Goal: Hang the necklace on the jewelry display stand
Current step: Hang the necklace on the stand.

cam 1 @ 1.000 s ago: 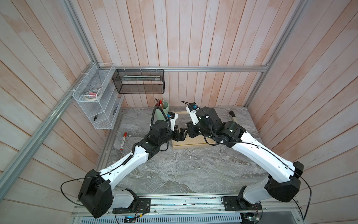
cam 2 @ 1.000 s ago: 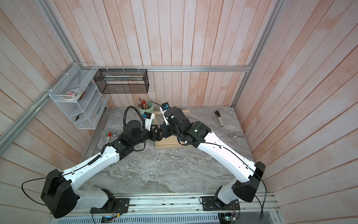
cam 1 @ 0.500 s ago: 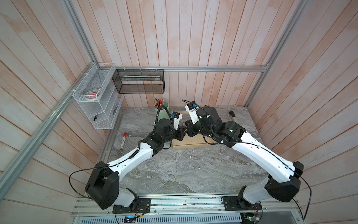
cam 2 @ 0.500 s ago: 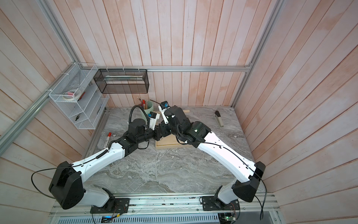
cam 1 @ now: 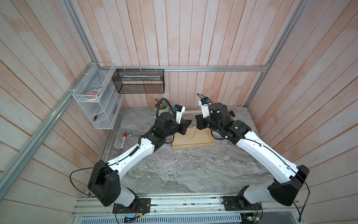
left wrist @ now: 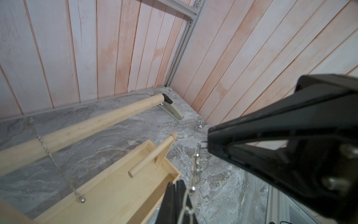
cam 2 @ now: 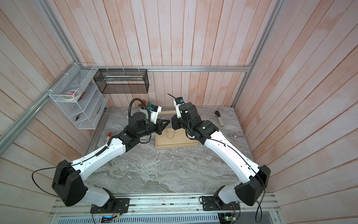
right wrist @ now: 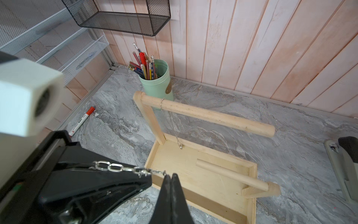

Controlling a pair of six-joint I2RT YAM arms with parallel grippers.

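Light natural-wood jewelry display stand (right wrist: 209, 116), bare and matt, fine grain showing on the round bars. Silver metal link necklace (right wrist: 114, 167), polished, glinting bright. Grey veined marble-look tabletop (right wrist: 290, 155), smooth with a soft sheen. Mint-green cylindrical pen cup (right wrist: 157, 85): smooth, matt plastic by the look.

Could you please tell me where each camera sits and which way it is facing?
Both top views: high above the arm bases, looking down at the table; both arms whole.
Left wrist: behind its own fingers, facing the jewelry display stand; right end effector shows.
Right wrist: behind its own fingers, facing stand and pen cup; left end effector shows.
Shared: wrist views both show the necklace.
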